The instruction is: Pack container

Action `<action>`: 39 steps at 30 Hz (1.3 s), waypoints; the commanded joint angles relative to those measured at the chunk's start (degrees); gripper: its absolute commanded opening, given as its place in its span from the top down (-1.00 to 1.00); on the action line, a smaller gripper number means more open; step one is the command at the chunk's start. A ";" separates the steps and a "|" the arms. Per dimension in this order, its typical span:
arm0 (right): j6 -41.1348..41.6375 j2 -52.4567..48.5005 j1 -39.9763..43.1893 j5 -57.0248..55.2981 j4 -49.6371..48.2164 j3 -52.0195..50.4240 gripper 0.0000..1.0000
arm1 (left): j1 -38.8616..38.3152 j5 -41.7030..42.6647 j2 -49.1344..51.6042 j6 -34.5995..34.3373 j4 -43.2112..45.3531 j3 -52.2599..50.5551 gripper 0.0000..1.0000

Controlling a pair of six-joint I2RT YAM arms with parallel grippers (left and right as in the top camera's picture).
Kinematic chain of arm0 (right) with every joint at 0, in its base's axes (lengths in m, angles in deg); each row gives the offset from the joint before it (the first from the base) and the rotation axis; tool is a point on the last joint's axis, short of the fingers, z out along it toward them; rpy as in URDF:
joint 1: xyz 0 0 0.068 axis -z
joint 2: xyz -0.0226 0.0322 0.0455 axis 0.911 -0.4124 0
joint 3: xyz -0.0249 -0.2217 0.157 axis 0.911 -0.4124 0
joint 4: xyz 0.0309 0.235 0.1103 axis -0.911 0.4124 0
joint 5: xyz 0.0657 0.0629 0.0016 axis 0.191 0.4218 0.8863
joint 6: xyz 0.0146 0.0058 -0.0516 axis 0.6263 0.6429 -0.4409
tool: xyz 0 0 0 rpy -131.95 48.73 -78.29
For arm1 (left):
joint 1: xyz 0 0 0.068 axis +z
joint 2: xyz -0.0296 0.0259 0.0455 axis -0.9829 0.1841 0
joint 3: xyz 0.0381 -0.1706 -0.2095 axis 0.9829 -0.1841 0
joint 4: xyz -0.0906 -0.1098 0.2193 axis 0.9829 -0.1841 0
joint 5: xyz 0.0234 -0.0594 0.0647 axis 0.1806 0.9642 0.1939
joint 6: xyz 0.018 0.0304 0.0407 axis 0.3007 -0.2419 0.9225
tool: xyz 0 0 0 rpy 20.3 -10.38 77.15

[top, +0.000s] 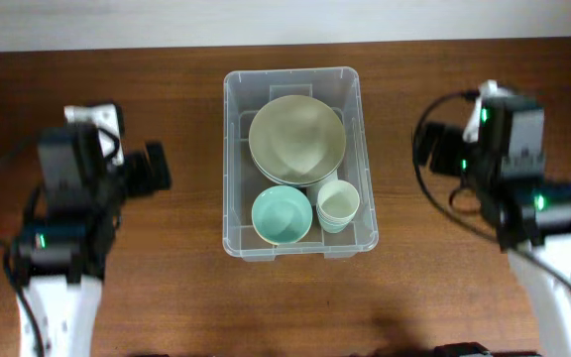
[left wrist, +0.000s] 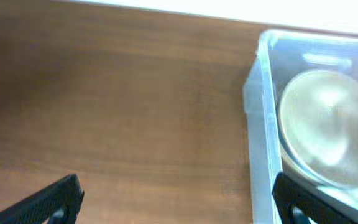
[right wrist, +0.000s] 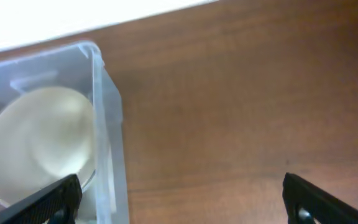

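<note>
The clear plastic container [top: 234, 159] stands at the table's middle. It holds a large pale green bowl [top: 295, 139], a small teal bowl [top: 282, 215] and a stack of pale cups [top: 337, 204]. My left gripper [left wrist: 179, 202] is open and empty, left of the container's wall [left wrist: 260, 124], with the large bowl [left wrist: 328, 127] in its view. My right gripper [right wrist: 185, 199] is open and empty, right of the container's wall [right wrist: 107, 124], and its view also shows the large bowl [right wrist: 39, 143]. Both arms sit back from the container [top: 147, 169] [top: 434, 149].
Brown wooden table [top: 167, 288] all round the container. A pale wall strip runs along the table's far edge [top: 285, 20].
</note>
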 commanded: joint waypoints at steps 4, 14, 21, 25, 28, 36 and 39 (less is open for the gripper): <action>1.55 18.40 -0.42 -1.79 -8.70 -24.11 -0.98 | 0.09 2.03 -20.94 0.90 5.22 -19.28 -1.00; 1.57 20.33 -0.42 -1.73 -9.01 -30.36 -0.98 | 0.09 0.79 -25.42 0.92 3.61 -21.92 -1.00; 1.57 12.70 -0.42 -1.73 -9.01 -30.36 -0.98 | 0.09 0.79 -25.42 0.92 1.46 -21.92 -1.00; 1.57 6.51 -0.42 -1.97 -4.55 -30.36 -0.98 | 0.09 0.79 -25.42 0.92 1.38 -21.92 -1.00; 1.57 5.53 -0.42 -1.95 0.55 -30.36 -0.97 | 0.09 0.79 -25.42 0.92 1.25 -21.92 -1.00; 1.14 24.41 -0.42 -5.57 0.44 -30.47 -0.98 | 0.09 0.79 -25.42 0.92 1.25 -21.92 -1.00; -4.48 35.21 -0.42 -6.05 0.44 -31.67 -0.98 | 0.09 0.79 -25.42 0.92 1.25 -21.92 -1.00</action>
